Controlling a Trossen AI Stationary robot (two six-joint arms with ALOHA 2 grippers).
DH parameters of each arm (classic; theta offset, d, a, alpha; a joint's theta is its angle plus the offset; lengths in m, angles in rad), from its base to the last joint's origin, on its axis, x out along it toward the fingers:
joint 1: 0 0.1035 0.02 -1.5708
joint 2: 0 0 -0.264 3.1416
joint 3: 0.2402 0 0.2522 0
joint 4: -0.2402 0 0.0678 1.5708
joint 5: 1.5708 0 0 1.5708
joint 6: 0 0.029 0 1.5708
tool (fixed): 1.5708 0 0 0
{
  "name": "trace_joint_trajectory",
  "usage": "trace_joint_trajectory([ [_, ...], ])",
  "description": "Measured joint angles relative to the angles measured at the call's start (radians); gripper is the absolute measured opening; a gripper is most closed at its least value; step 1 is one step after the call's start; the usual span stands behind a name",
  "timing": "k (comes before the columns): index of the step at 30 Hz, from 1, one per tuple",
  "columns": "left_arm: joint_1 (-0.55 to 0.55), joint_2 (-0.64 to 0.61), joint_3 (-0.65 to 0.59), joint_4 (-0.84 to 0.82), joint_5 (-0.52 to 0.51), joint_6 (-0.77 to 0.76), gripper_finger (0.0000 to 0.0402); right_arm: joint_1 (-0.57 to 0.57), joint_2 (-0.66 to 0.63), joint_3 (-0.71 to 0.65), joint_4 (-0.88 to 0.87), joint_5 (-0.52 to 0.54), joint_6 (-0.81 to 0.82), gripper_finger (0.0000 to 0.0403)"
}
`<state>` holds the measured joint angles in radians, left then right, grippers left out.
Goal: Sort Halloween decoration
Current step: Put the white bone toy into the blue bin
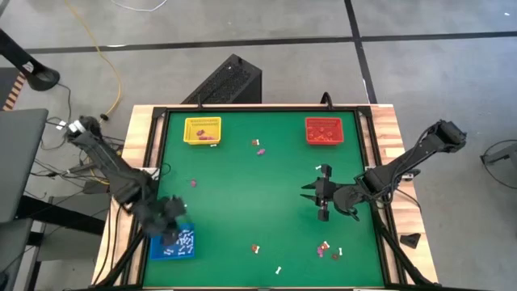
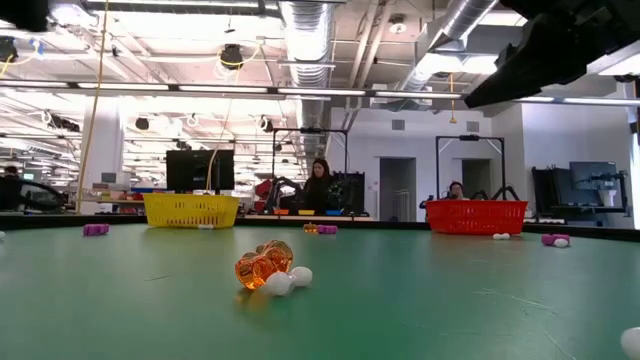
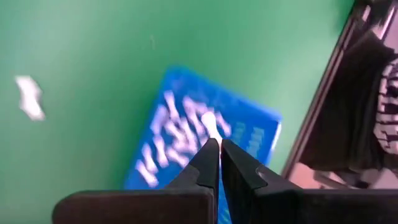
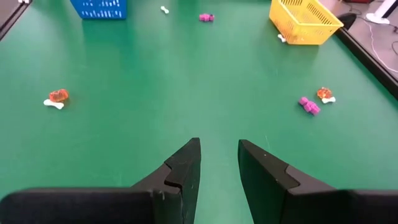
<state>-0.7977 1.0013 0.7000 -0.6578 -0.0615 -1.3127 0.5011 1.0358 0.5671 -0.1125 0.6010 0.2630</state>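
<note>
My left gripper (image 1: 170, 234) hangs over the blue tray (image 1: 182, 252) at the table's near left, shut, with a white stick-like decoration (image 3: 210, 122) at its fingertips. The tray (image 3: 261, 134) holds several white pieces. My right gripper (image 1: 323, 202) stands open above the bare green mat right of centre, nothing between its fingers (image 4: 219, 146). Loose decorations lie about on the mat: an orange one beside a white one (image 4: 58, 96), a purple one (image 4: 308, 105), and more near the front edge (image 1: 327, 250). My left gripper pinches the white piece between its two fingers at their very free ends (image 3: 213, 138). The fingers slant down from above. The piece sticks out beyond the tips, lifted clear above the blue tray.
A yellow tray (image 1: 202, 129) stands at the far left and a red tray (image 1: 325, 129) at the far right, each with a few pieces inside. A raised black frame (image 1: 157, 145) runs round the mat. In the room beyond the table, people sit at desks (image 2: 320, 185).
</note>
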Motion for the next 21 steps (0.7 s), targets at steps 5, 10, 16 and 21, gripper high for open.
trace_joint_trajectory([
  [5,-0.152,0.04,-0.067,0.055,-0.05,-0.23,0.0,0.0,0.0,0.0,0.03,0.0,-0.002,0.0138],
  [10,-0.171,0.09,-0.087,0.074,-0.077,-0.258,0.0,0.0,0.0,0.0,0.057,0.0,-0.001,0.0138],
  [16,-0.146,0.09,-0.087,0.095,-0.105,-0.149,0.0,0.003,0.0,0.0,0.112,-0.002,0.002,0.0138],
  [21,-0.133,0.085,-0.087,0.239,-0.401,0.153,0.0,0.003,0.0,0.0,0.118,-0.004,0.05,0.0138],
])
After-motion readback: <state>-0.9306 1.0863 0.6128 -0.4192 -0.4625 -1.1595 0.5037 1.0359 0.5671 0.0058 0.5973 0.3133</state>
